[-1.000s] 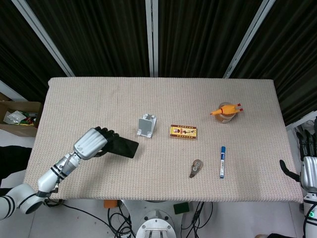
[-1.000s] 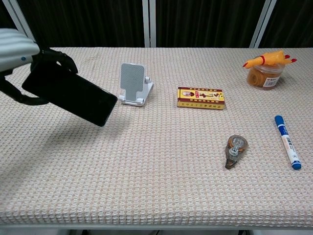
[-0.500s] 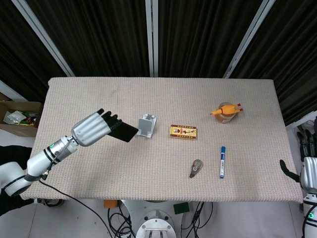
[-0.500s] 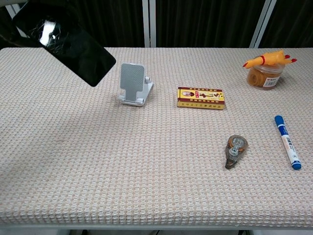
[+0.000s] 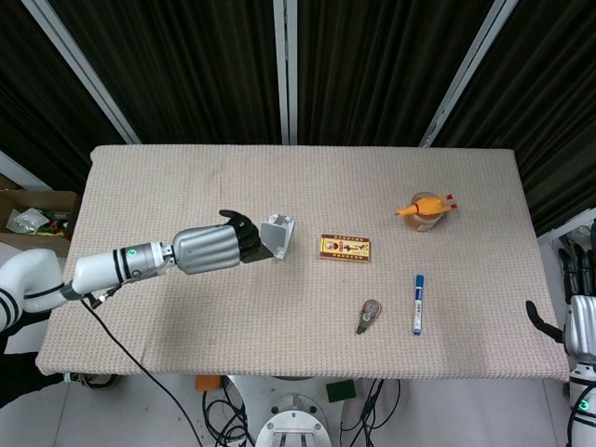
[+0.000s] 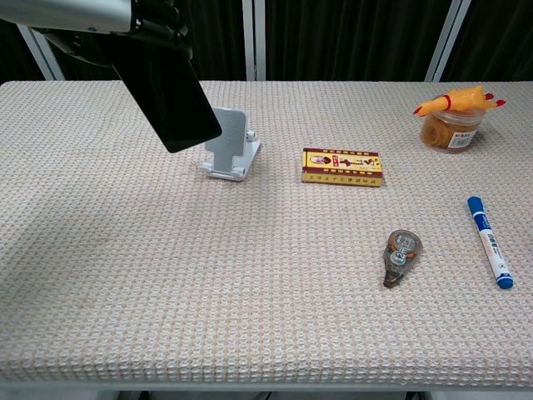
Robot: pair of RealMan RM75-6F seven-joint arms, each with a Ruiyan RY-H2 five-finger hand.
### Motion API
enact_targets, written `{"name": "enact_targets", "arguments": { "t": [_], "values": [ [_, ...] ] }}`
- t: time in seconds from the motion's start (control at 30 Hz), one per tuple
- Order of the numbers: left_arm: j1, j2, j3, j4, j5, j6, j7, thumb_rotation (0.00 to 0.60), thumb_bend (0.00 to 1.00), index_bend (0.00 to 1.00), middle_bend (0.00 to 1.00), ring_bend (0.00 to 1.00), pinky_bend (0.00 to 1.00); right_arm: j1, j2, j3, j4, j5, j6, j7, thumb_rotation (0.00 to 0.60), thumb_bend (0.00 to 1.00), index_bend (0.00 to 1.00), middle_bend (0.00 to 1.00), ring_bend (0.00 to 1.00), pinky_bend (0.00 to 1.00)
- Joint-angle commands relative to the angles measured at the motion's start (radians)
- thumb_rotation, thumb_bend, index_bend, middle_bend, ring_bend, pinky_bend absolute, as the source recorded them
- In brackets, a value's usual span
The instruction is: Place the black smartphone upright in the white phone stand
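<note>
Black smartphone (image 5: 261,244), head view, sits left of centre gripped in the left hand (image 5: 219,248), just beside the white phone stand (image 5: 277,235), right hand (image 5: 579,321) at lower right edge, grasp unclear; chest view: smartphone (image 6: 169,98) tilted at upper left, overlapping the stand (image 6: 229,143).

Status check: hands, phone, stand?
Left hand holds the phone in the air, tilted, beside the stand. Stand empty. Right hand idle at table edge, holding nothing. Nothing blocks the stand.
</note>
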Motion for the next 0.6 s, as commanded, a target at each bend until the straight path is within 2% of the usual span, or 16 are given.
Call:
{"name": "enact_targets", "arguments": {
  "t": [0.03, 0.33, 0.6],
  "values": [
    [-0.068, -0.052, 0.03, 0.127, 0.075, 0.059, -0.056, 0.6, 0.35, 0.79, 0.74, 0.5, 0.58, -0.001, 0.0, 0.002, 0.003, 0.002, 0.001, 0.003, 0.6, 0.29, 0.0, 0.0, 0.0, 0.0],
    [-0.148, -0.17, 0.111, 0.422, 0.186, 0.223, -0.161, 0.6, 0.35, 0.77, 0.74, 0.5, 0.57, 0.003, -0.009, 0.004, 0.019, 0.017, -0.017, 0.011, 0.6, 0.29, 0.0, 0.0, 0.0, 0.0],
    [-0.192, -0.256, 0.181, 0.619, 0.205, 0.311, -0.249, 0.6, 0.35, 0.76, 0.74, 0.5, 0.57, 0.005, -0.019, 0.009, 0.032, 0.015, -0.012, 0.016, 0.6, 0.29, 0.0, 0.0, 0.0, 0.0]
  ]
}}
